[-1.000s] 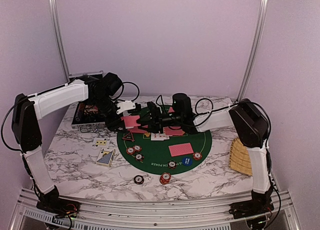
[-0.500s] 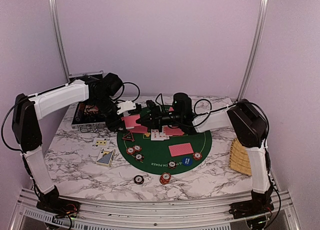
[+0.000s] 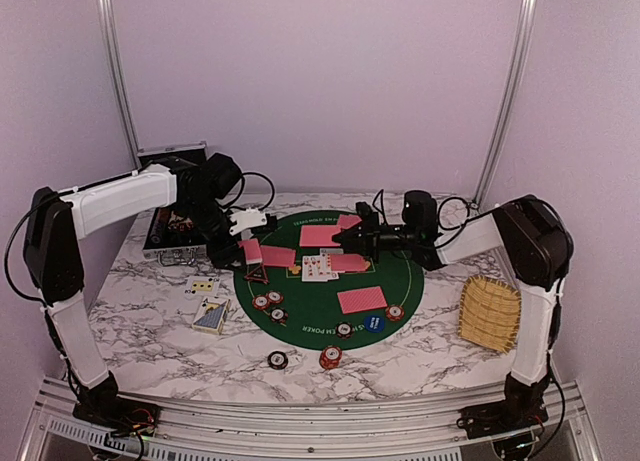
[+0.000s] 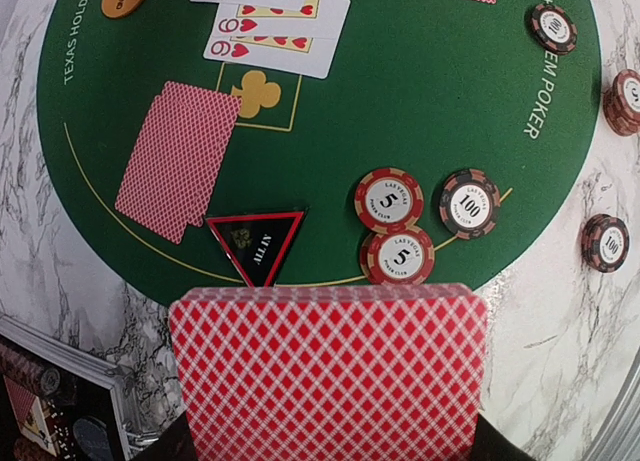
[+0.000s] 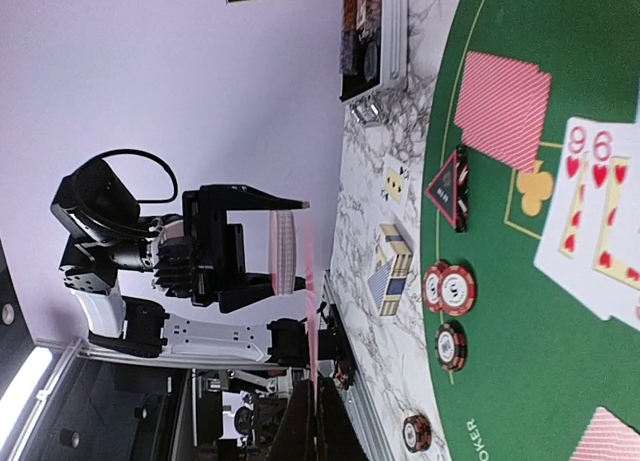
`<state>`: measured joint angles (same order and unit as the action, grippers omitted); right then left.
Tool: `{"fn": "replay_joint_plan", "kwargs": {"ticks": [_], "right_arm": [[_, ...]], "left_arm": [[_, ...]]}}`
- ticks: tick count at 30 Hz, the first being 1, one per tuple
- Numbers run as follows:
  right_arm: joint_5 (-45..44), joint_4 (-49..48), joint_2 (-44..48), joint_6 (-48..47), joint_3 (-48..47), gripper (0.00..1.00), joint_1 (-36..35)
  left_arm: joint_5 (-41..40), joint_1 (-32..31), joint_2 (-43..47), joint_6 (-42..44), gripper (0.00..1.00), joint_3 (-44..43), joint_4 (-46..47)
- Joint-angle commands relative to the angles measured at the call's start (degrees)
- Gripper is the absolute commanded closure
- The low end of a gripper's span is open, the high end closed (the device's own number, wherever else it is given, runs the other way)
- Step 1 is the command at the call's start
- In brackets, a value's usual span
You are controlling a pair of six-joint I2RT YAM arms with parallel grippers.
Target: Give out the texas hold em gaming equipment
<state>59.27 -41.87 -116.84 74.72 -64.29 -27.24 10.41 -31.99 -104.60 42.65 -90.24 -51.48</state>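
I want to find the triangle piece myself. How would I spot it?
Look at the green mat in the middle of the marble table. Near its left edge, between red-backed cards and three chips, lies the triangle. It's the only three-cornered piece, black with a red border.

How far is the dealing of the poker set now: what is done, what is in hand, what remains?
Done, it seems: face-up cards, a red-backed pair, the triangular marker and chips lie on the green mat. In hand: the left pincer holds the deck; the right pincer is shut on one card. Left: probably placing that card and dealing more.
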Motion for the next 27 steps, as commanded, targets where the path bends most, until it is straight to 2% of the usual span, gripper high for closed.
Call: {"fn": "replay_joint_plan", "kwargs": {"ticks": [1,6,12,19,27], "right_arm": [[0.95,5.34,3.46,-7.28,1.82,1.0,3.12],[-1.59,18.7,3.3,-18.89,-0.07,1.0,6.96],[-7.65,34.98,-0.72,-31.26,-6.54,1.0,8.61],[-15.14,46.55,-4.71,-39.63,-13.05,1.0,8.57],[-20.94,52.59,-5.78,-44.74,-14.24,1.0,8.62]], "left_arm": [[0.48,0.69,1.37,0.08,1.0,1.3,0.02],[0.75,1.08,2.34,-0.2,1.0,3.84,0.65],[0.98,1.65,4.64,-0.73,1.0,7.17,1.59],[0.36,1.93,6.79,-0.71,1.0,11.64,3.39],[-0.61,2.19,7.71,-1.08,1.0,15.87,5.94]]}}
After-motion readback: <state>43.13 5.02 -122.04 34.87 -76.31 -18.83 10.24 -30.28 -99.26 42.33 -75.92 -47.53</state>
